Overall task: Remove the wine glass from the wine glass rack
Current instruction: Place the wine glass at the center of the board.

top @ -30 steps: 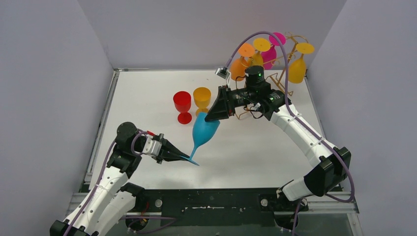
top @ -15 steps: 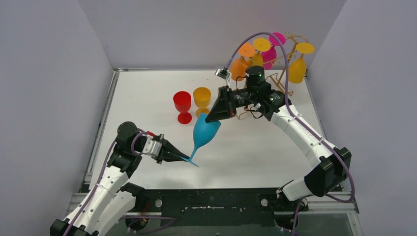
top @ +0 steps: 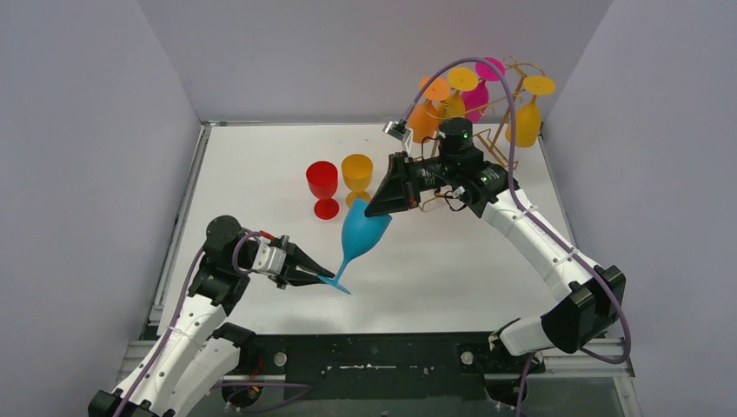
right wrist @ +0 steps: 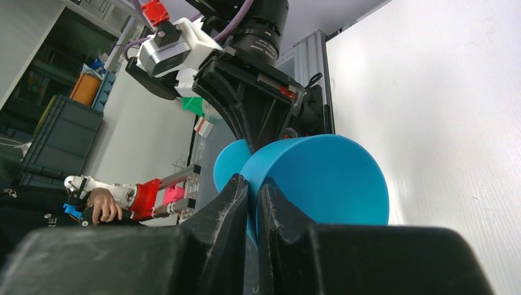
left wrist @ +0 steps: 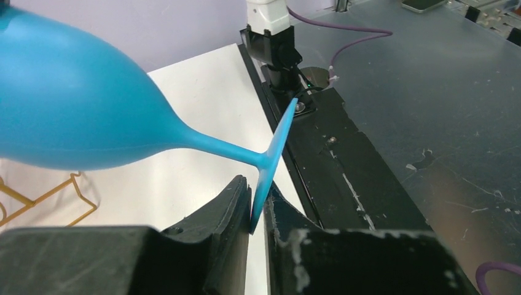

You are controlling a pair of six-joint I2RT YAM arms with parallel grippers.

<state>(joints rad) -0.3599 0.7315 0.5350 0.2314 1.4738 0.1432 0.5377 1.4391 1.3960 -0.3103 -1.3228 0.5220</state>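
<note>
Blue plastic wine glass (top: pixel 361 231): off the rack, in the air over the middle of the white counter (top: pixel 261 156), tilted, bowl to the far right, foot to the near left. I have it at both ends.

- My left hand (top: pixel 323 278) is clamped on the edge of the flat round foot (left wrist: pixel 273 157), one jaw on each face of the disc.
- My right hand (top: pixel 375 208) is pinched on the bowl rim (right wrist: pixel 319 178), one finger inside and one outside.

Gold-yellow wire wine glass rack (top: pixel 501 148): far right corner. An orange (top: pixel 423 122), a magenta (top: pixel 475 100) and two yellow (top: pixel 525 122) glasses hang there upside down. A red goblet (top: pixel 322 184) and an orange-yellow goblet (top: pixel 356 174) stand upright on the counter, just left of my right hand.

Step, as I judge it: the lift-off is done and I am passing the glass between hands or squaring it to stand. Next, one hand must let go without the other losing its thin edge grip. Then the foot goes flat on bare counter near the two goblets, clear of them.

Writing: none on the glasses or rack. The tags in the right wrist view's background are too small to read.
</note>
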